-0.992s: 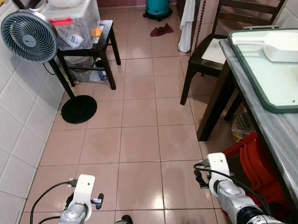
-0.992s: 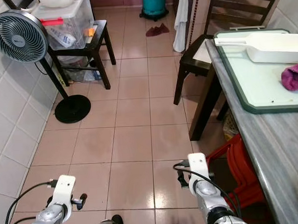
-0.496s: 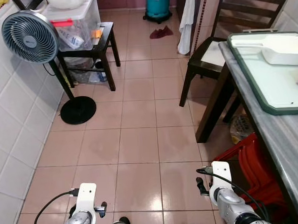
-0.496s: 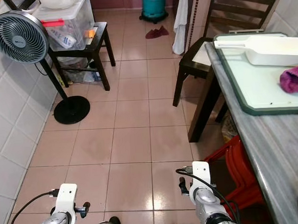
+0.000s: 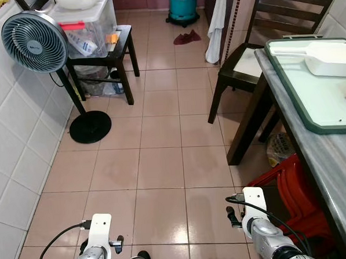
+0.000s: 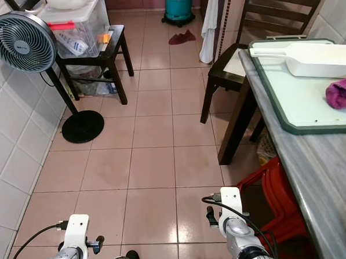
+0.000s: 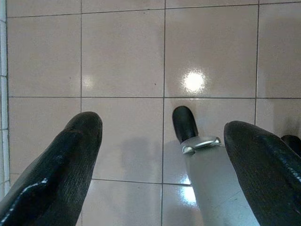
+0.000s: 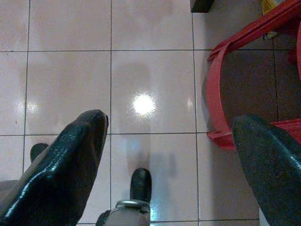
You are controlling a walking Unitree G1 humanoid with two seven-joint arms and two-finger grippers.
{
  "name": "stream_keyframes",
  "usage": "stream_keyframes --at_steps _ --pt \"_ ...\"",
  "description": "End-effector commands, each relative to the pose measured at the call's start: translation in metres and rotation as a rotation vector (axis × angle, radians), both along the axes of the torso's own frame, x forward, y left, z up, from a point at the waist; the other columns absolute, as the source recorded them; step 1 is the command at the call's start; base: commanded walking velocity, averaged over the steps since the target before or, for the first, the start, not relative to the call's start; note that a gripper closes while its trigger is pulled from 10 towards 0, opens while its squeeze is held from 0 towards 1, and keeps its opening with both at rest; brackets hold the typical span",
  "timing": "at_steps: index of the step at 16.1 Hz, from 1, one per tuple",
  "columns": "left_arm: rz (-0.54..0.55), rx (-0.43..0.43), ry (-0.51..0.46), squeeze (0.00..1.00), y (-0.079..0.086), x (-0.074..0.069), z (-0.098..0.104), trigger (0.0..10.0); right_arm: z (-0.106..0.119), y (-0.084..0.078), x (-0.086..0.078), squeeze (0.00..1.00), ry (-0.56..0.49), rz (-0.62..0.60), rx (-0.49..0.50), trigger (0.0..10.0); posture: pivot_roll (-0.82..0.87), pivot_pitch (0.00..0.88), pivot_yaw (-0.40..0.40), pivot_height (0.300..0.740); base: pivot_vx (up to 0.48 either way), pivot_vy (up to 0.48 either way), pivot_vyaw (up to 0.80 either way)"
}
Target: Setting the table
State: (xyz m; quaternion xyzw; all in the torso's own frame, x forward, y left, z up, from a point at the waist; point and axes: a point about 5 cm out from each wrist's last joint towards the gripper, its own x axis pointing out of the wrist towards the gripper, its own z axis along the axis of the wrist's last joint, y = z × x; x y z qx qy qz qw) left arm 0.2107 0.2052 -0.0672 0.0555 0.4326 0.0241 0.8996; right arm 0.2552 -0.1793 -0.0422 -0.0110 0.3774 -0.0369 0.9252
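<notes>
The scene is being evenly and brightly lit from overhead; a lamp is being reflected as glare on the floor tiles (image 8: 143, 104). Little blur is being shown.

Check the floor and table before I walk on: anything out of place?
A dark red cloth lies crumpled on the floor tiles by the teal cylinder. A magenta rag sits bunched on the green-rimmed tray beside the white scoop. Nothing looks spilled or broken.

Fan (image 5: 34, 42) far left by wall; chair (image 5: 256, 50) behind table (image 5: 331, 162) at right; tray (image 5: 319, 93) on table
</notes>
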Motion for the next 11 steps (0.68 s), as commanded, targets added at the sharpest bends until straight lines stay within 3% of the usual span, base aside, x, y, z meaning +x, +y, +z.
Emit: stream_keyframes --at_steps 1,11 --pt "0.004 0.006 0.04 0.0 0.004 -0.01 -0.005 10.0 -0.004 0.0 -0.005 0.0 0.028 0.001 -0.003 10.0 -0.14 0.162 -0.011 0.74 0.0 0.292 0.0" --pt "-0.03 0.037 0.032 0.0 0.015 -0.007 -0.001 10.0 -0.005 0.001 -0.006 0.0 0.034 -0.007 -0.001 10.0 -0.14 0.161 0.003 0.74 0.0 0.461 0.0"
